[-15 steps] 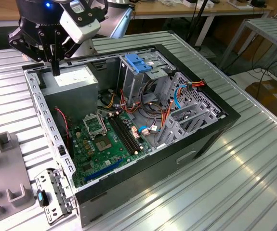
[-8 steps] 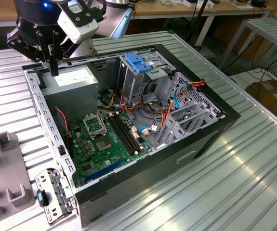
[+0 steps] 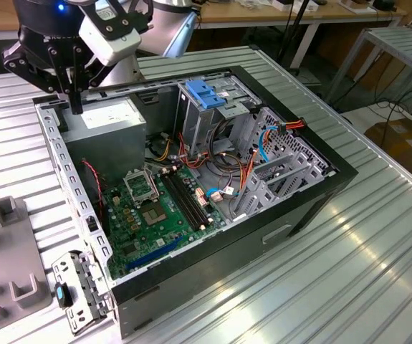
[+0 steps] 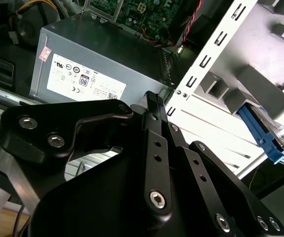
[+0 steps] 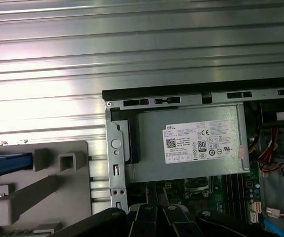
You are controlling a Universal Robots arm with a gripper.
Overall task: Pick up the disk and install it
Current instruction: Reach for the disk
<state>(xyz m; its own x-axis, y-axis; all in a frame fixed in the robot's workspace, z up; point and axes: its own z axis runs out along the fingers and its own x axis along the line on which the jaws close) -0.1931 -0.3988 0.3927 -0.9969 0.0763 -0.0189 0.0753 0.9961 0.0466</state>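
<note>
The gripper (image 3: 75, 106) hangs with its fingers pointing down over the corner of the open computer case (image 3: 277, 236) where the grey power supply (image 3: 109, 122) sits, just above that corner's metal rim. Its black fingers are drawn together with nothing between them; in the second wrist view their tips line up over the edge of the power supply by the case's metal rim. The case lies on its side in the middle of the ribbed metal tabletop (image 3: 363, 251), with the motherboard (image 3: 148, 215) exposed and the metal drive cage (image 3: 204, 97) with its blue plastic top standing at the far side. A grey fixture (image 3: 8, 265) rests on the tabletop just beside the case, at the edge on the exterior view's left. The disk (image 4: 259, 131) lies on that fixture, outside the case and apart from the gripper; in both wrist views little more than its blue side rail can be made out.
</note>
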